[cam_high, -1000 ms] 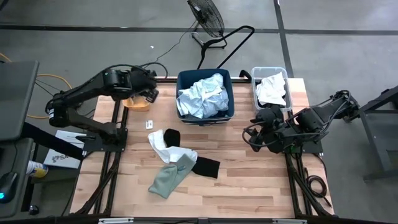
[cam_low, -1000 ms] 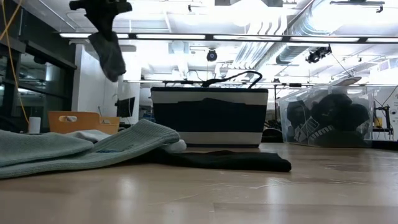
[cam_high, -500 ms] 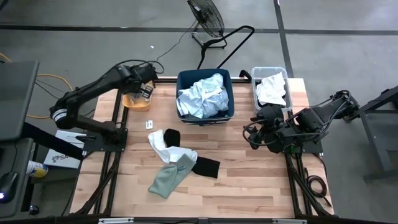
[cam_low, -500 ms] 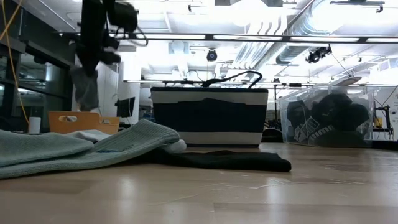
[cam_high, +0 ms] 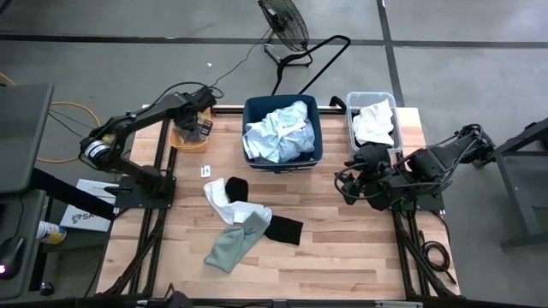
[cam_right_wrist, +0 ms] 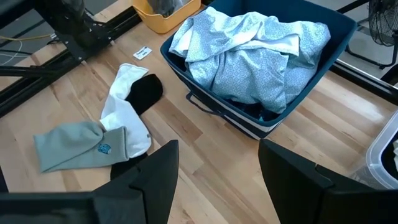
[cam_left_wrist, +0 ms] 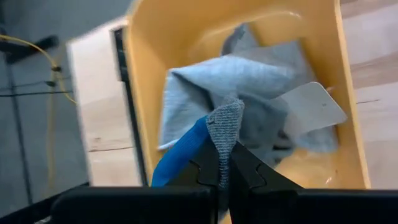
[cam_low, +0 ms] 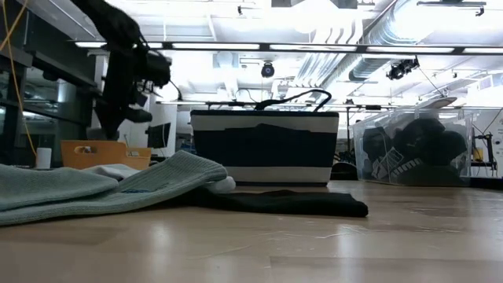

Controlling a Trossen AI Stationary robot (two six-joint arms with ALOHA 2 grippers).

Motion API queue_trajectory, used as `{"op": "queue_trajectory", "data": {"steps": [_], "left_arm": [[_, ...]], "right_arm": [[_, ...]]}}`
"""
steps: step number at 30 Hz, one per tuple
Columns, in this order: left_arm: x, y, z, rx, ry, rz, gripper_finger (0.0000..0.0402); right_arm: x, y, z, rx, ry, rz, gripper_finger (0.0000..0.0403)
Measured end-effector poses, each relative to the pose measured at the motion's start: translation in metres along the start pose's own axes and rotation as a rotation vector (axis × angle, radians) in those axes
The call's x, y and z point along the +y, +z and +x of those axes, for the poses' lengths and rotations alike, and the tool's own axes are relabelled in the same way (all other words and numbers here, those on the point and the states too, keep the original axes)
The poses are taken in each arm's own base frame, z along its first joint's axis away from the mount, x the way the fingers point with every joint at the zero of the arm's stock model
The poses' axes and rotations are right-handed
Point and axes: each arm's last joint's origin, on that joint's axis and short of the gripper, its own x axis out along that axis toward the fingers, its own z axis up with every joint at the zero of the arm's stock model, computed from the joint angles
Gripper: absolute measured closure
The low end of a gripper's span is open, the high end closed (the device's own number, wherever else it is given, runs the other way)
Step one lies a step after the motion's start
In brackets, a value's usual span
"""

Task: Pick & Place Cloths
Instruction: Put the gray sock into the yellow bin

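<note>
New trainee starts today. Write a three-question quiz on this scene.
1. True or false: the left tool is shut on a grey sock above the orange bin.
2. Which bin holds the pale blue garments? A) orange B) navy C) clear
3. Fill in: the right tool is ____, waiting near the table's right edge.

Key: 1 true; 2 B, the navy bin; 3 open.

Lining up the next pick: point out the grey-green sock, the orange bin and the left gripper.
grey-green sock (cam_high: 229,246), high view, middle of fabric.
orange bin (cam_left_wrist: 144,81), left wrist view, side wall.
left gripper (cam_left_wrist: 224,177), left wrist view, between fingertips.
</note>
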Motion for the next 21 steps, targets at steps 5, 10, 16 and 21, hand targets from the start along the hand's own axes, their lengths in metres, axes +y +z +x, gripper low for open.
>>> {"op": "queue_trajectory", "data": {"steps": [5, 10, 16, 21], "left_arm": [[-0.006, 0.005, 0.018, 0.032, -0.020, 0.006, 0.0401], [-0.017, 0.008, 0.029, 0.064, -0.074, 0.035, 0.0401], [-0.023, 0.008, 0.038, 0.105, -0.085, 0.047, 0.0382], [-0.022, 0.006, 0.037, 0.116, -0.098, 0.053, 0.0311]], "right_arm": [[0.000, 0.000, 0.000, 0.000, 0.000, 0.007, 0.0190], [0.000, 0.000, 0.000, 0.001, 0.000, 0.016, 0.0190], [0.000, 0.000, 0.000, 0.007, 0.003, 0.018, 0.0190], [0.000, 0.000, 0.000, 0.007, 0.003, 0.018, 0.0190]]}}
